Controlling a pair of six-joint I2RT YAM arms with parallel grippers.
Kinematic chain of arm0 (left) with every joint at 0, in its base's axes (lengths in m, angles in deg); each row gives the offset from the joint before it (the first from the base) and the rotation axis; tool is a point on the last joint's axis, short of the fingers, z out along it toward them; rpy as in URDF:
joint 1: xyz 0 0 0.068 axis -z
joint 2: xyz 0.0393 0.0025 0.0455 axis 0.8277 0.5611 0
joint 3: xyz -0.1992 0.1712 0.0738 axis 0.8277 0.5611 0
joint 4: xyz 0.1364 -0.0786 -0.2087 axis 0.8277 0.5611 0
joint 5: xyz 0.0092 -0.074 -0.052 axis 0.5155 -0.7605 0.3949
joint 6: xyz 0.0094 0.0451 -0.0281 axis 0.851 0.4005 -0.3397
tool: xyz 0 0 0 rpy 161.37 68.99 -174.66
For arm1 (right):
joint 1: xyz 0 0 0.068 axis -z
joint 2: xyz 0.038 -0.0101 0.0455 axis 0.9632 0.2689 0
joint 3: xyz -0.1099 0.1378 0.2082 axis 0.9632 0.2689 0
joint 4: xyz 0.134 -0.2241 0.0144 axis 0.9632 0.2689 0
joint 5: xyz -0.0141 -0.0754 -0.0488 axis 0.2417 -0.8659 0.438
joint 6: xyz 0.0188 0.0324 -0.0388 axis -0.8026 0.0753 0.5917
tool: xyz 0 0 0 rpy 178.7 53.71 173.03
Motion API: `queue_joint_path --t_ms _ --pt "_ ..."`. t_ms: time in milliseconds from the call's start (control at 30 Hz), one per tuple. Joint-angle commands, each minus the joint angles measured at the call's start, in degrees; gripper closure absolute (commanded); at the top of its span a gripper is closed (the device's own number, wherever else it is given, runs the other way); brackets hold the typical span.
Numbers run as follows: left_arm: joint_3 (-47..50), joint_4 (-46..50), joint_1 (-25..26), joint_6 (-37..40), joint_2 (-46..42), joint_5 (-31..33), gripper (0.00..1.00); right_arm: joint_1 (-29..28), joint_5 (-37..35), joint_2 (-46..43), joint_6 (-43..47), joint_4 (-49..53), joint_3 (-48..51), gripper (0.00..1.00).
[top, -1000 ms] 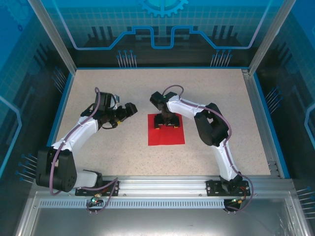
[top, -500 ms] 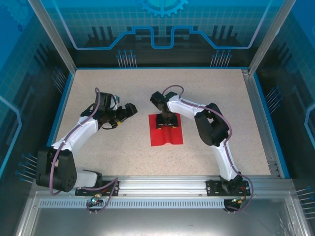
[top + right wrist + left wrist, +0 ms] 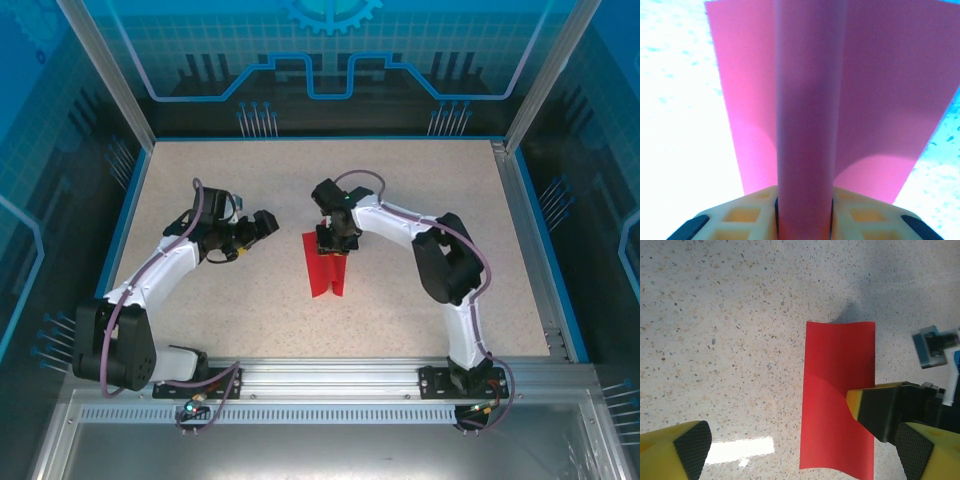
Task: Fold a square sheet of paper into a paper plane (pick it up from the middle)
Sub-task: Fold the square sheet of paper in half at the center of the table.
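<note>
The square sheet of paper is bright red and lies mid-table, buckled into a narrow raised fold. My right gripper stands over its far half, shut on the middle ridge. In the right wrist view the pinched ridge of paper rises between the yellow fingers of the right gripper, with both flaps spreading to the sides. My left gripper hovers open to the left of the sheet, apart from it. Its wrist view shows the paper curving up toward the right gripper's finger, with the left gripper holding nothing.
The speckled table has a blue raised border on its sides. Both arm bases sit on the metal rail at the near edge. Bare tabletop lies around the sheet.
The right gripper's jaws have closed on the sheet's middle, pulling the flat square up into a narrow ridge. The left arm has not moved.
</note>
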Motion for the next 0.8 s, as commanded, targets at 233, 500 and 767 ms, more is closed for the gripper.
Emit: queue_joint_path --t_ms 233,500,767 --pt "-2.3 -1.7 0.4 -2.8 2.6 -6.5 0.01 5.3 23.5 -13.0 -10.8 -31.6 16.5 0.7" --pt "-2.1 -6.0 1.0 -6.2 5.7 -11.5 0.01 7.5 27.5 -10.1 -13.1 -38.1 23.6 0.68" --pt "-4.0 -5.3 4.4 -6.4 10.3 -12.7 0.01 7.7 20.6 -7.2 -9.4 -29.9 25.1 0.63"
